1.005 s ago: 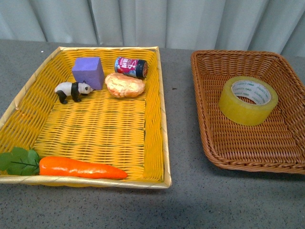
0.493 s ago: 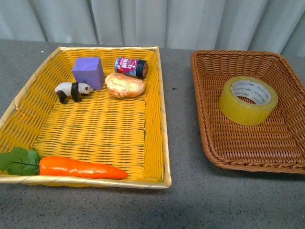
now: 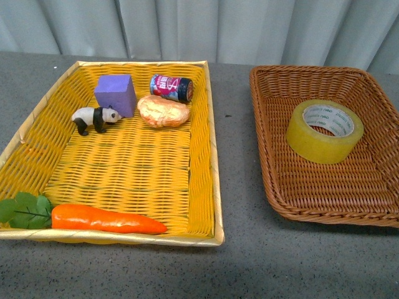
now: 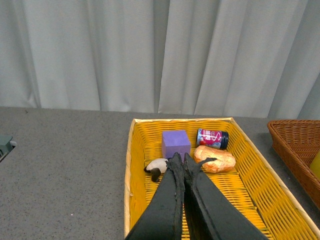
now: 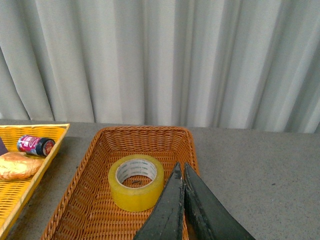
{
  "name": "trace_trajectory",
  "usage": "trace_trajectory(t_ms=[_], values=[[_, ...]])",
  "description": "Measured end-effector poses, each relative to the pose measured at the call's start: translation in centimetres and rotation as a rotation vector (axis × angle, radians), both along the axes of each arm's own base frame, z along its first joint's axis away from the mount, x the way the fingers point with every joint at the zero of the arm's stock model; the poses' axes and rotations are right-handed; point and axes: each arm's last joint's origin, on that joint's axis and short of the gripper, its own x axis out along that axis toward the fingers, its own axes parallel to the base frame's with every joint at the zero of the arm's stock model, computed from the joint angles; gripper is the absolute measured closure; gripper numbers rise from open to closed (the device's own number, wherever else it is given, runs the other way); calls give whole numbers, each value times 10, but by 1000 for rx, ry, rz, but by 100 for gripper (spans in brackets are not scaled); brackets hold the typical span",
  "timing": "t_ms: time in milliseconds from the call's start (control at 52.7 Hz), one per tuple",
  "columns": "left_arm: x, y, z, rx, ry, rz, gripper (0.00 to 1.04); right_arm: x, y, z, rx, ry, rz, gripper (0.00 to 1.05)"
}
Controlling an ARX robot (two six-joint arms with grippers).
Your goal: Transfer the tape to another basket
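The tape [image 3: 325, 130], a yellowish translucent roll with a pale printed core, lies flat inside the brown wicker basket [image 3: 268, 156] on the right of the table; the right wrist view also shows the tape [image 5: 136, 182] in the basket [image 5: 80, 195]. Neither arm appears in the front view. My right gripper [image 5: 180, 165] is shut and empty, held above the basket's edge, apart from the roll. My left gripper [image 4: 180, 156] is shut and empty, hanging over the yellow tray [image 4: 129, 175].
The yellow woven tray [image 3: 214, 162] on the left holds a purple block [image 3: 116, 93], a toy panda [image 3: 95, 118], a can [image 3: 171, 87], a bread roll [image 3: 163, 111] and a carrot [image 3: 106, 219]. Grey tabletop [image 3: 240, 187] separates tray and basket. Curtains hang behind.
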Motion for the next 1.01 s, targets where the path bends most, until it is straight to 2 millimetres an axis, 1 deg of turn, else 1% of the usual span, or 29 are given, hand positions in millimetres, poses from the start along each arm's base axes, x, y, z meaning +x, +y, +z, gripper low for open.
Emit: trace_trajectory(t_ms=[190, 266, 322, 379, 417, 531, 569, 683, 702, 721, 759, 835, 873, 892, 949, 967, 1005], values=[[-4, 0, 0, 0, 1, 0, 101, -5, 0, 0, 0, -1, 0, 104], [-12, 0, -5, 0, 35, 0, 101, -6, 0, 0, 0, -2, 0, 104], [-15, 0, -4, 0, 11, 0, 101, -8, 0, -1, 0, 1, 0, 104], [-16, 0, -3, 0, 6, 0, 101, -15, 0, -5, 0, 35, 3, 104], [-16, 0, -3, 0, 8, 1, 101, -17, 0, -3, 0, 8, 2, 104], [-16, 0, -3, -1, 7, 0, 100, -18, 0, -3, 0, 6, 1, 104], [-16, 0, -3, 0, 7, 0, 93, -18, 0, -3, -1, 6, 2, 103], [-16, 0, -3, 0, 7, 0, 73, -18, 0, -3, 0, 6, 1, 85], [-16, 0, -3, 0, 7, 0, 72, -18, 0, -3, 0, 6, 2, 81], [-16, 0, -3, 0, 7, 0, 68, -18, 0, -3, 0, 6, 2, 80], [-16, 0, -3, 0, 7, 0, 61, -18, 0, -3, 0, 6, 2, 73], [-16, 0, -3, 0, 7, 0, 41, -18, 0, -3, 0, 6, 1, 53], [-16, 0, -3, 0, 7, 0, 36, -18, 0, -3, 0, 6, 1, 46], [-16, 0, -3, 0, 7, 0, 32, -18, 0, -3, 0, 6, 1, 44], [-16, 0, -3, 0, 7, 0, 22, -18, 0, -3, 0, 6, 1, 33], [-16, 0, -3, 0, 7, 0, 20, -18, 0, -3, 0, 6, 1, 30], [-16, 0, -3, 0, 7, 0, 12, -18, 0, -3, 0, 6, 1, 24]])
